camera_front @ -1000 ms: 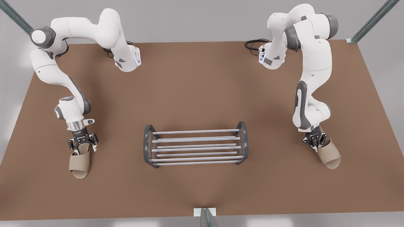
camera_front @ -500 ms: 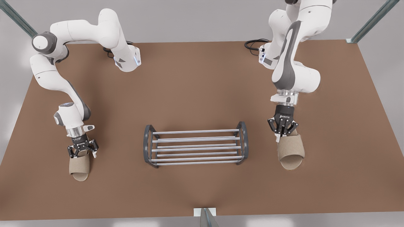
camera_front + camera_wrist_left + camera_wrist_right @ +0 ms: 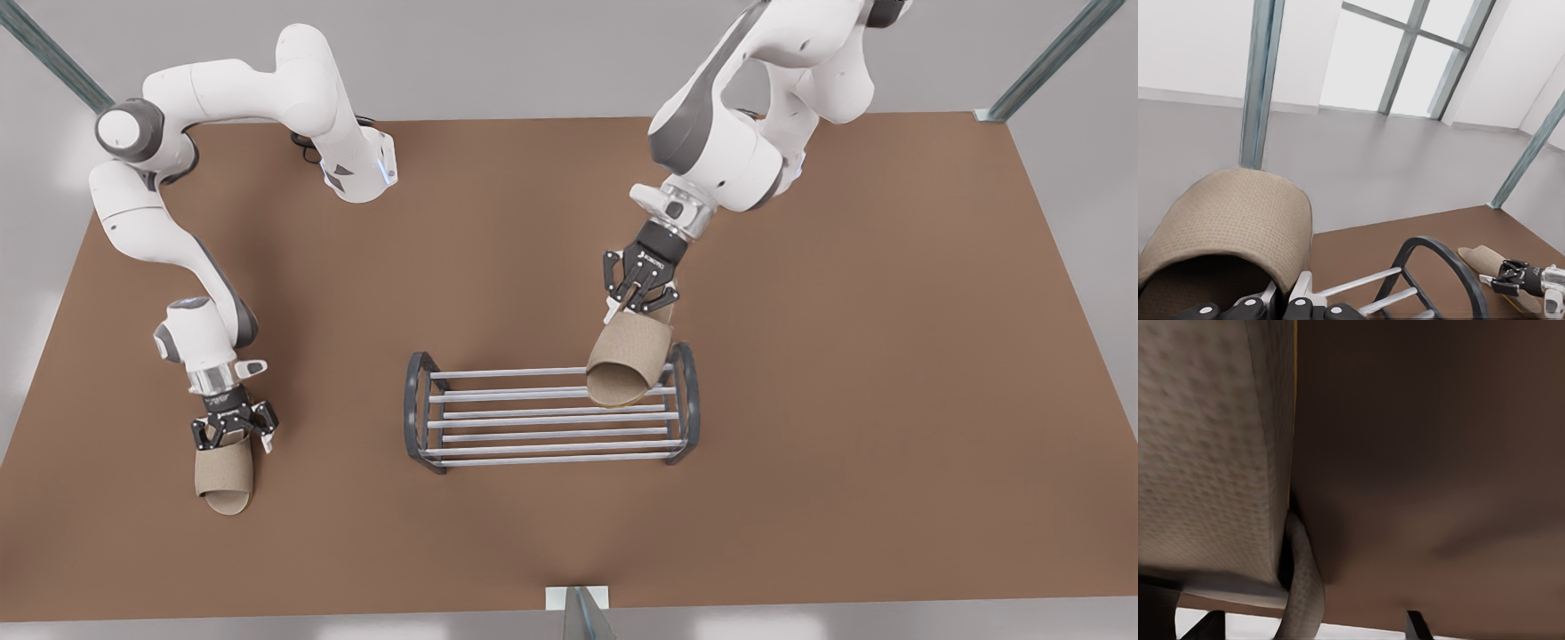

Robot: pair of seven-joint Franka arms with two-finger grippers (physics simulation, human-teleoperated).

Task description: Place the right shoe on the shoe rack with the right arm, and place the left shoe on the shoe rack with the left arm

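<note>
- a brown desk (image 3: 533, 222) with a plain matte top spans most of the front view.
- a pale grey floor (image 3: 551, 53) surrounds the desk on all sides.
- grey-green metal posts (image 3: 1049, 58) slant in at the upper corners of the front view, and a short one (image 3: 582, 613) stands at the desk's near edge.
- in the left wrist view, white walls (image 3: 1191, 47) rise behind a grey floor (image 3: 1391, 160).
- a bright window (image 3: 1405, 53) with grey-green bars sits between the walls.
- soft, even light; faint shadows on the desk.
</note>
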